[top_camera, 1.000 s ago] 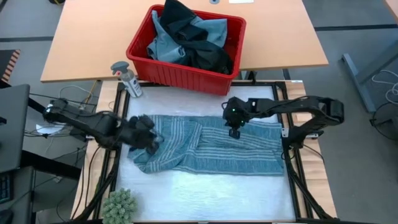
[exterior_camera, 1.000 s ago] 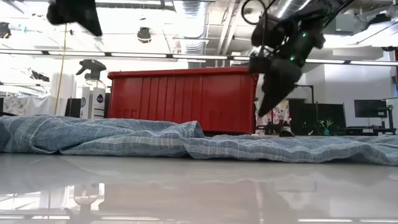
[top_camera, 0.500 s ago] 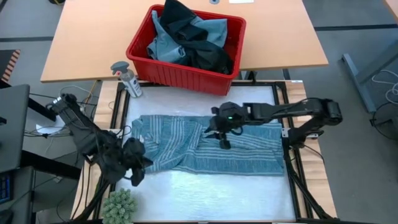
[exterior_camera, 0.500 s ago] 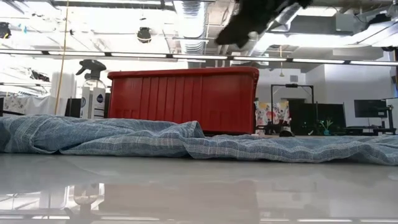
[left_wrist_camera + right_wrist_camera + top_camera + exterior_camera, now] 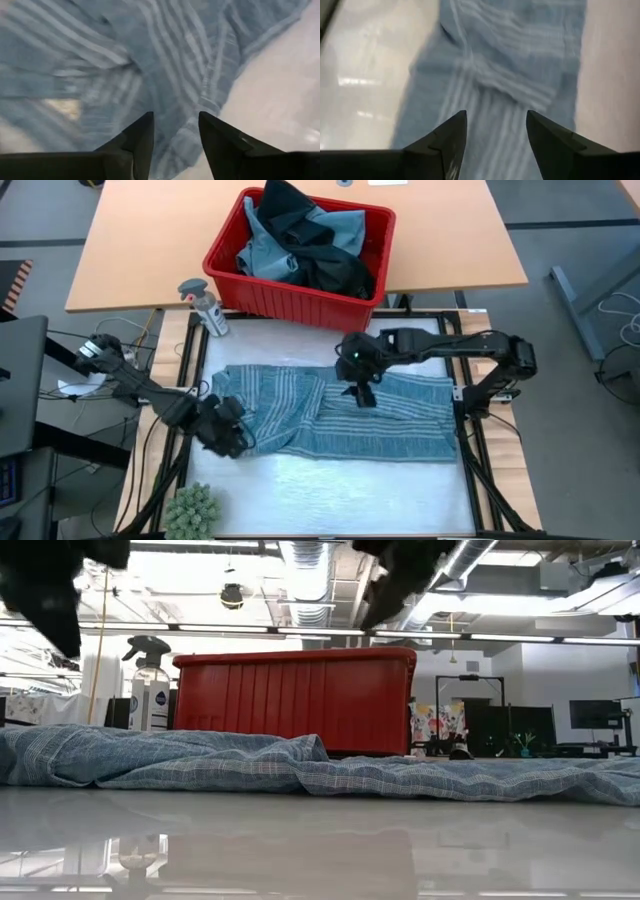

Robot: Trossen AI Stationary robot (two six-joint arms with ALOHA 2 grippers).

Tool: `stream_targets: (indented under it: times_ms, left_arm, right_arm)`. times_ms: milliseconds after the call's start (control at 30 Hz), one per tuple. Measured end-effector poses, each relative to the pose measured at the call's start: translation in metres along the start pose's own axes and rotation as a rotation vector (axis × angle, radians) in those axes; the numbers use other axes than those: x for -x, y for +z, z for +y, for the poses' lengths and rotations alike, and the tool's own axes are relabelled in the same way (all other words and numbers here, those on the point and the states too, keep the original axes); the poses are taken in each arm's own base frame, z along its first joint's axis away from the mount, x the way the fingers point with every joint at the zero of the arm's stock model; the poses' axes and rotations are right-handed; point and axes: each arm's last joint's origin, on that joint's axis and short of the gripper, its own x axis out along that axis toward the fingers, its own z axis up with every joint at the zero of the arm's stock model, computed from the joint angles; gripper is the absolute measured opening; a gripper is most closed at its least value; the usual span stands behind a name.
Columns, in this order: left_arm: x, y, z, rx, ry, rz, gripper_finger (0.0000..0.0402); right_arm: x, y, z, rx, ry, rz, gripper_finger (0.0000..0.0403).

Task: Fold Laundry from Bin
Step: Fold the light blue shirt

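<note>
Grippers released above a striped garment, mid-fold.

Left gripper (image 5: 228, 438), at the lower left of the high view, hovers with fingers parted and empty over the garment's bunched left end; right gripper (image 5: 360, 392), near frame centre, likewise stands open and empty over the cloth's upper middle. Striped grey-blue garment (image 5: 350, 415) lies flat across the pale work mat (image 5: 330, 485), its left portion doubled and rumpled. Red bin (image 5: 290, 298), upper centre, holds the remaining light blue and dark laundry (image 5: 305, 245); a spray bottle (image 5: 203, 307) stands just beside it. Judged step: between folds. Next move likely calls for regripping an edge or corner to continue folding.
</note>
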Motion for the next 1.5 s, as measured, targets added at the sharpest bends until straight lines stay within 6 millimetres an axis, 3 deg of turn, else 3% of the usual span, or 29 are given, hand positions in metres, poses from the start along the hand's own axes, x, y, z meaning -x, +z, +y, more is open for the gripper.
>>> stream_targets:
  times_ms: [133,267,467,667,1133,1300,1500]
  left_arm:
    - [-0.038,0.003,0.026,0.111,0.039,0.029,0.0153]
    - [-0.058,0.011,0.044,0.239,0.056,0.003,0.0154]
    - [-0.068,0.028,0.048,0.224,-0.019,0.006,0.0154]
    - [-0.073,0.028,0.052,0.144,0.031,0.033,0.0154]
    - [-0.090,0.020,0.055,0.167,-0.029,0.004,0.0152]
    - [-0.093,0.017,0.055,0.175,-0.064,0.034,0.0118]
    - [-0.089,0.021,0.051,0.227,-0.116,0.083,0.0017]
  right_arm:
    - [0.005,-0.013,-0.015,0.009,-0.008,0.081,0.0224]
    - [0.008,-0.020,-0.029,0.021,-0.018,0.112,0.0224]
    - [0.015,-0.028,-0.051,0.005,-0.046,0.110,0.0224]
    - [0.021,-0.037,-0.071,-0.118,-0.073,0.105,0.0223]
    - [0.022,-0.037,-0.072,-0.165,-0.074,0.099,0.0223]
    - [0.022,-0.037,-0.072,-0.165,-0.074,0.099,0.0223]
    - [0.022,-0.037,-0.072,-0.164,-0.074,0.099,0.0218]
